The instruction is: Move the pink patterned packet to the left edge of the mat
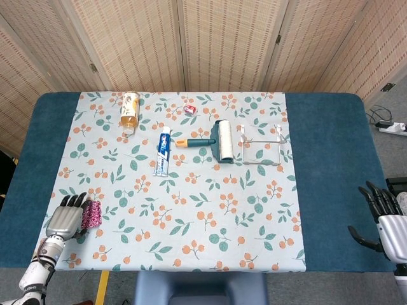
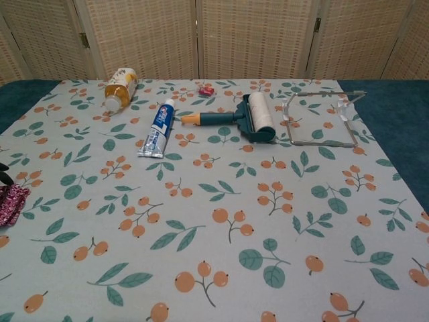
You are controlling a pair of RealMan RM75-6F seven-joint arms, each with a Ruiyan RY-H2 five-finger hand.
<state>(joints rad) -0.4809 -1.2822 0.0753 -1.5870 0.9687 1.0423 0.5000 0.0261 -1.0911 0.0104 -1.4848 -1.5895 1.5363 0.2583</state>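
Note:
The pink patterned packet (image 1: 92, 215) rests at the left edge of the floral mat (image 1: 191, 210), near its front corner. My left hand (image 1: 66, 217) lies against the packet's left side and holds it on the thumb side, with the other fingers stretched forward. In the chest view only the packet (image 2: 12, 203) and a dark fingertip (image 2: 3, 176) show at the left border. My right hand (image 1: 386, 220) hovers off the table's front right corner, fingers spread and empty.
Toward the back of the mat lie a bottle (image 1: 130, 109), a toothpaste tube (image 1: 163, 150), a lint roller (image 1: 218, 141), a wire rack (image 1: 261, 149) and a small red item (image 1: 191, 109). Blue tablecloth (image 1: 38, 152) borders the mat on both sides.

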